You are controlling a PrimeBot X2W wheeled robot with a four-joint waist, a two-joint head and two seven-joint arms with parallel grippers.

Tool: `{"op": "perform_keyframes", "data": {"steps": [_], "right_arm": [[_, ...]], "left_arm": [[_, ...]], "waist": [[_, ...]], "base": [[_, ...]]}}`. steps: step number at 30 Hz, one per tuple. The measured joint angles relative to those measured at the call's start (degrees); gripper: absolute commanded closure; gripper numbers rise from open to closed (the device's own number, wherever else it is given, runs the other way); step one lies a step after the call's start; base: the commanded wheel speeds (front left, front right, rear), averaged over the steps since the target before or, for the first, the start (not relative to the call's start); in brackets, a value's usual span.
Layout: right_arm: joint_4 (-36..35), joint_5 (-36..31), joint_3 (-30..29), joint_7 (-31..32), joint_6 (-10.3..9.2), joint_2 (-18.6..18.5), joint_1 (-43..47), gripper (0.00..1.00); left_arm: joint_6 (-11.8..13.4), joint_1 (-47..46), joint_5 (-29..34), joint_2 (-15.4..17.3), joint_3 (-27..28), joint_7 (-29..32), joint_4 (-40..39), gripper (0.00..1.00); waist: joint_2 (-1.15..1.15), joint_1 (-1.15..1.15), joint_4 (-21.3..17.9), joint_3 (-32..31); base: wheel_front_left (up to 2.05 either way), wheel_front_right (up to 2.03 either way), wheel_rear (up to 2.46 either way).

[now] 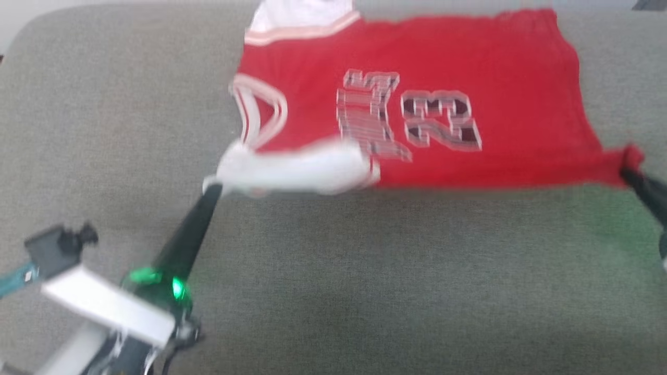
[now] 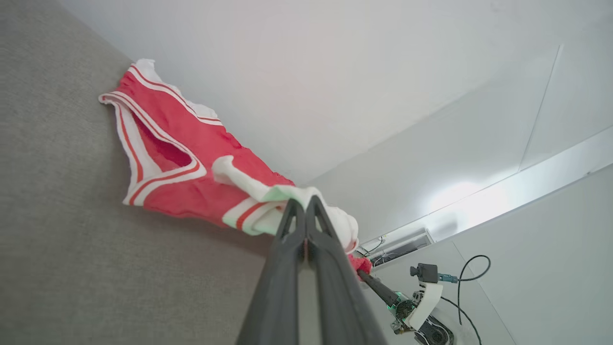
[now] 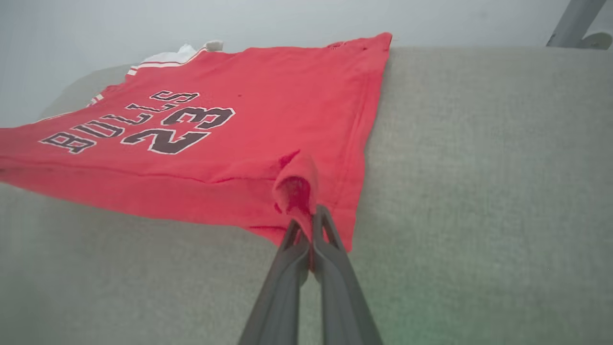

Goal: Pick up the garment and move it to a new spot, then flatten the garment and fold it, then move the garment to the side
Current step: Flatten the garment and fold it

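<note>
The garment (image 1: 432,94) is a red jersey with dark lettering, the number 23 and white striped trim, spread across the far half of the grey cushion (image 1: 333,271). My left gripper (image 1: 212,188) is shut on its white shoulder end at the near left corner (image 2: 268,196). My right gripper (image 1: 628,174) is shut on the bunched red hem corner at the near right (image 3: 299,189). Both near corners are lifted well up, with the near edge stretched between them. The garment's far edge reaches the back of the cushion.
The grey cushion (image 3: 479,191) has bare fabric in front of the garment and to both sides. Its rounded far left corner (image 1: 36,31) borders a pale wall. A grey pole (image 3: 572,21) stands at the far right.
</note>
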Motion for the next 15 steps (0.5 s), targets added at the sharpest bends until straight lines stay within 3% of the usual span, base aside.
{"op": "perform_keyframes", "data": {"steps": [9,15], "right_arm": [[-11.66,1.31,-9.33,-0.35,0.01,-5.22,20.46,1.00],[-14.83,0.08,-17.24,1.03,0.00,-3.81,25.36,1.00]], "left_arm": [[0.00,17.88,3.52,3.75,4.81,-0.43,-12.70,1.00],[0.00,16.54,5.02,3.46,5.00,0.14,-12.58,1.00]], "waist": [[0.00,0.00,-1.51,-0.70],[0.00,0.00,-1.64,-0.75]], "base": [[0.00,0.00,0.00],[0.00,0.00,0.00]]}}
